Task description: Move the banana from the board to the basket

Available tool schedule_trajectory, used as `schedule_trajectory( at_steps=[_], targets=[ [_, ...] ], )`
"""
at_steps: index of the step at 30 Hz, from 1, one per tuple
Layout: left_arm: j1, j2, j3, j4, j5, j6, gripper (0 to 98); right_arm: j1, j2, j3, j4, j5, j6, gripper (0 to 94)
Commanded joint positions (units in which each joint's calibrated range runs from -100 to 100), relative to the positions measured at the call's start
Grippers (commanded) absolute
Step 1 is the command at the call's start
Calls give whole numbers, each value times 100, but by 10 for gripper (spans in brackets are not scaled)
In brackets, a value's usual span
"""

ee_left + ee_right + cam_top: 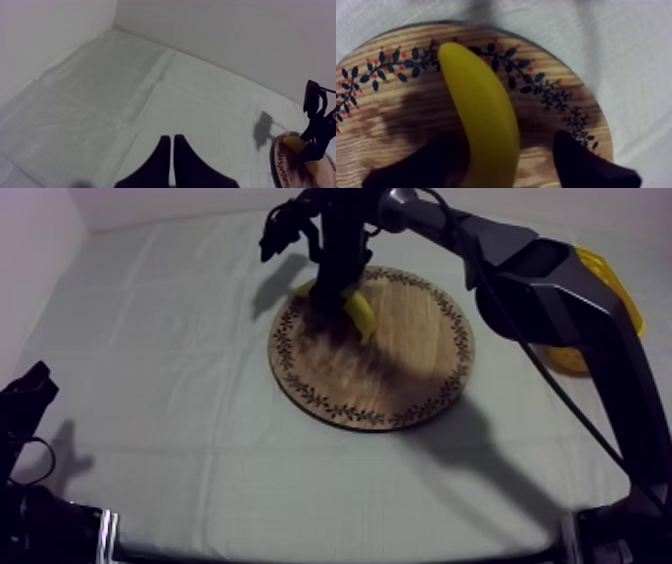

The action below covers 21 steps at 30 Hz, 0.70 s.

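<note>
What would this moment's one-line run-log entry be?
phase: pre-grasp | right gripper: open, astride banana on wooden board | left gripper: shut, above cloth | yellow basket: far right, banana not yet in

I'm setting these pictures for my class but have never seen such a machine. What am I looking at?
This is a robot with two arms at a cloth-covered table. One picture looks down from above; the other two come from cameras on each arm's wrist. On the table are a round wooden board and, at the right, a yellow basket. A banana lies on the board. The right gripper sits around it, fingers open on either side, gripping nothing yet. The left gripper is shut, empty, away from the board.
</note>
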Motion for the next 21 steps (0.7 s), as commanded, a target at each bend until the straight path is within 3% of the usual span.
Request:
schedule_trajectory(
  at_steps=[1,9,21],
  targets=[
    [1,0,-1,-1,-1,-1,1,-13,-19,90,-35,12,2,446],
    [1,0,-1,-1,-1,-1,1,-33,-76,325,-43,12,3,196],
    [1,0,-1,-1,-1,0,1,-127,-1060,1083,-34,-26,-17,169]
  ],
)
